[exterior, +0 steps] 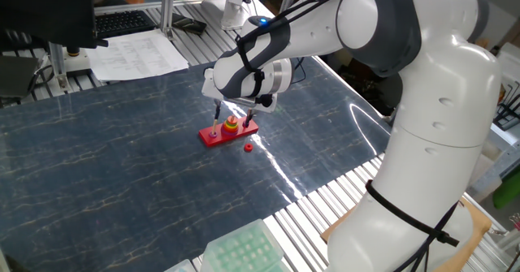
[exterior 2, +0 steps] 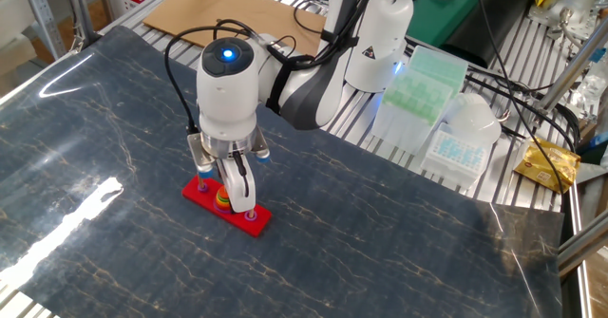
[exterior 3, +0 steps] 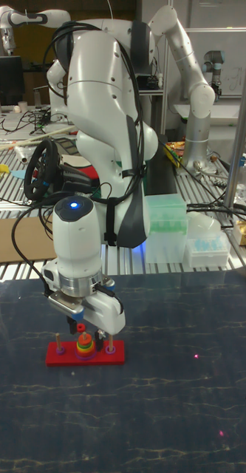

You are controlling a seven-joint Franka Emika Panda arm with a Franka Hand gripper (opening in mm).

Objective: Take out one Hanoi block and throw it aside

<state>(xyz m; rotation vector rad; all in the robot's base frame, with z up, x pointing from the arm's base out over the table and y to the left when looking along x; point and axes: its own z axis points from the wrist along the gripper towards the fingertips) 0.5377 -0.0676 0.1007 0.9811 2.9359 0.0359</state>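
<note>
One fixed view: Hanoi block (exterior: 231, 123) sitting as the top piece of the small coloured stack on the middle peg of the red base (exterior: 219, 137), near the middle of the dark table (exterior: 122, 174). Directly above it, the gripper (exterior: 233, 115), pointing straight down. Spread fairly wide, with one finger to the left of the stack and one to the right; holding nothing and touching nothing, as far as can be seen. From the other fixed view, partly hidden behind the white gripper body.

Probably very light and stiff, likely smooth plastic, so easy to lift but also easy to let slip or to flick away. Not fragile, by the look. Best taken by the round edge, on two opposite sides, just above the green disc below, then drawn straight up along the peg to avoid jamming or dragging the base. Also a separate small red disc (exterior: 247, 148) lying on the table just beside the base, on the near side.
</note>
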